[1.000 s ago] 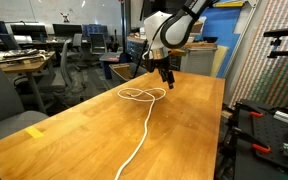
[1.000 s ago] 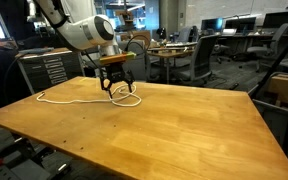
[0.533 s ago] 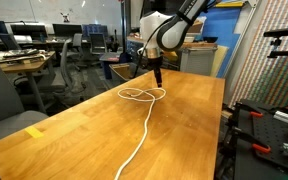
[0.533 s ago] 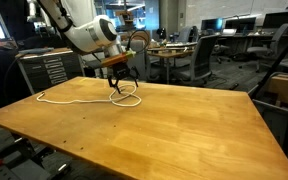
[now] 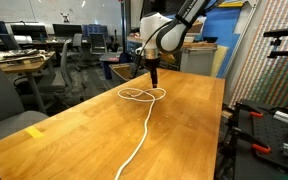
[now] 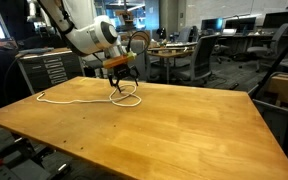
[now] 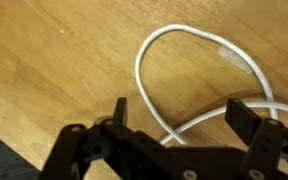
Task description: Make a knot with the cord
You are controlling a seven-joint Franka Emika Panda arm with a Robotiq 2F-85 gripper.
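The white cord (image 5: 144, 95) lies on the wooden table (image 5: 189, 125), curled into overlapping loops near the far end, with a long tail running toward the near edge. In an exterior view the loops (image 6: 127, 99) sit under the arm and a strand trails away toward the table's edge. My gripper (image 5: 154, 72) (image 6: 123, 79) hangs just above the loops, open, holding nothing. In the wrist view the gripper (image 7: 182, 112) stands with both dark fingers wide apart. The cord (image 7: 137, 75) curves on the wood below and between them, with two strands crossing near the palm.
Office chairs and desks (image 6: 199, 55) stand beyond the table. Black stands and gear (image 5: 259, 125) flank one long side. A yellow tape patch (image 5: 34, 131) marks a near corner. The table's edge (image 7: 4, 160) shows dark in the wrist view's lower left.
Over the last second the gripper turned about its wrist and shifted a little toward the middle of the loops. It stayed open. The cord has not moved.
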